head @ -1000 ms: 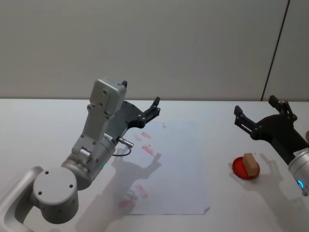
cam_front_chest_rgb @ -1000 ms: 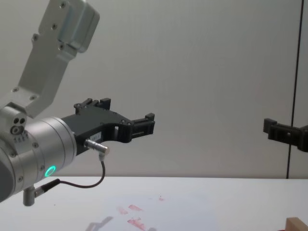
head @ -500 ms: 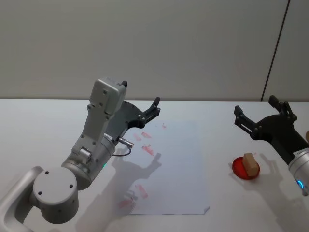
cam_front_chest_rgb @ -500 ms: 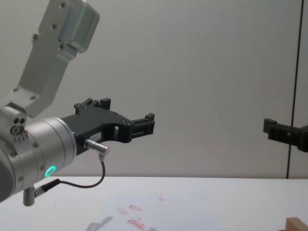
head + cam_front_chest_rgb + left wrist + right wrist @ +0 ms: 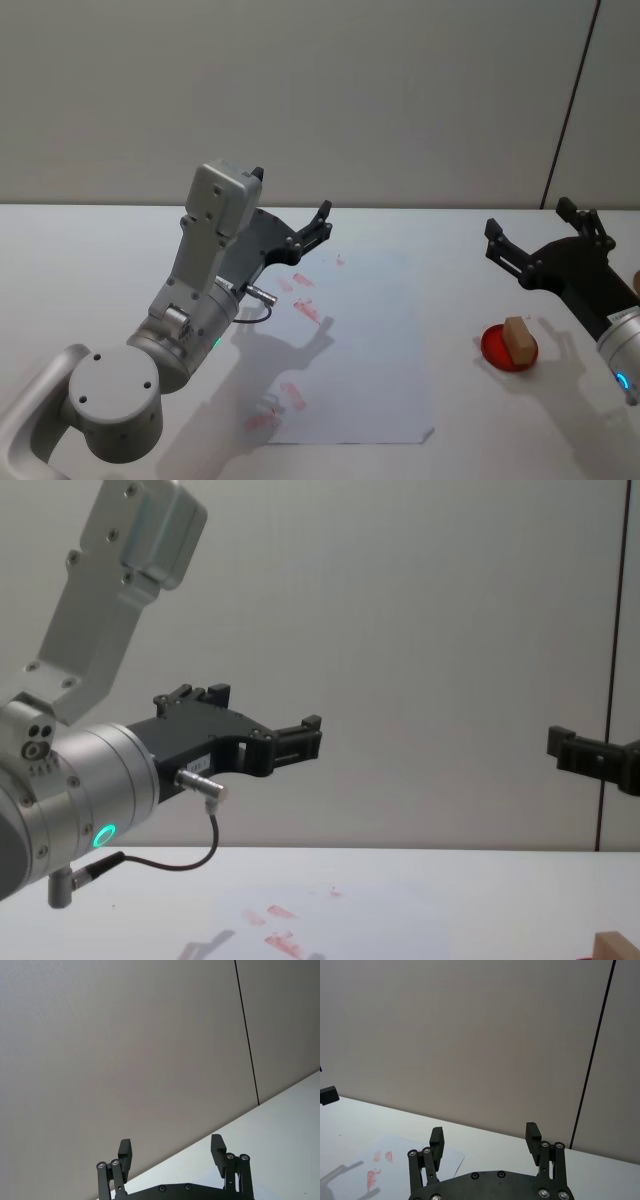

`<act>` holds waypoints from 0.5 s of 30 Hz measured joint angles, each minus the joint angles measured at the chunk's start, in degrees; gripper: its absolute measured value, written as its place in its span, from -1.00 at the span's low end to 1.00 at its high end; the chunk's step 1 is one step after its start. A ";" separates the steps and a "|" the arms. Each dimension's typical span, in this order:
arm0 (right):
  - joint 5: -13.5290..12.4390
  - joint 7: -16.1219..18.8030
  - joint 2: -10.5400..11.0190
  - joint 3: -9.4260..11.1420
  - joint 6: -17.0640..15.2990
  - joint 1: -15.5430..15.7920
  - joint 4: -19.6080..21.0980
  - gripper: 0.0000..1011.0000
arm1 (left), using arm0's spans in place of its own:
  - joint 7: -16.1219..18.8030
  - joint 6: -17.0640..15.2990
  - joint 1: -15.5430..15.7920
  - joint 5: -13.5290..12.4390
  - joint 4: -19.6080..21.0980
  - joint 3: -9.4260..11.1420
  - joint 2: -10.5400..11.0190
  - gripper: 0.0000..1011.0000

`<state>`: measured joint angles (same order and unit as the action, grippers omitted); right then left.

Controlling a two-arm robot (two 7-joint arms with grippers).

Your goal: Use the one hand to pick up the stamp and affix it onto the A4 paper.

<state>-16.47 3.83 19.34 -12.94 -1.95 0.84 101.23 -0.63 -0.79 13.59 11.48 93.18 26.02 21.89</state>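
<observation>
Nothing is being moved since earlier. The right gripper (image 5: pixel 528 222) is being held open just beyond the stamp (image 5: pixel 517 340), nearer than the open left gripper (image 5: pixel 171 1149).

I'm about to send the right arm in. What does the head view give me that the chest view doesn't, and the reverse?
Head view: the red ink pad under the stamp, and most of the A4 paper. Chest view: from the side, the left gripper hanging well above the table. Both: the left gripper, the open right gripper, the red prints, and the stamp, just its top corner in the chest view.
</observation>
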 joint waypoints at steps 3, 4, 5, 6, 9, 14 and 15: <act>0.00 0.00 0.00 0.00 0.00 0.00 0.00 0.98 | 0.00 0.00 0.00 0.00 0.00 0.00 0.00 0.98; 0.00 0.00 0.00 0.00 0.00 0.00 0.00 0.98 | 0.00 0.00 0.00 0.00 0.00 0.00 0.00 0.98; 0.00 0.00 0.00 0.00 0.00 0.00 0.00 0.98 | 0.00 0.00 0.00 0.00 0.00 0.00 0.00 0.98; 0.00 0.00 0.00 0.00 0.00 0.00 0.00 0.98 | 0.00 0.00 0.00 0.00 0.00 0.00 0.00 0.98; 0.00 0.00 0.00 0.00 0.00 0.00 0.00 0.98 | 0.00 0.00 0.00 0.00 0.00 0.00 0.00 0.98; 0.00 0.00 0.00 0.00 0.00 0.00 0.00 0.98 | 0.00 0.00 0.00 0.00 0.00 0.00 0.00 0.98; 0.00 0.00 0.00 0.00 0.00 0.00 0.00 0.98 | 0.00 0.00 0.00 0.00 0.00 0.00 0.00 0.98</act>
<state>-16.46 3.83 19.33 -12.94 -1.95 0.84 101.23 -0.63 -0.79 13.59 11.48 93.17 26.03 21.89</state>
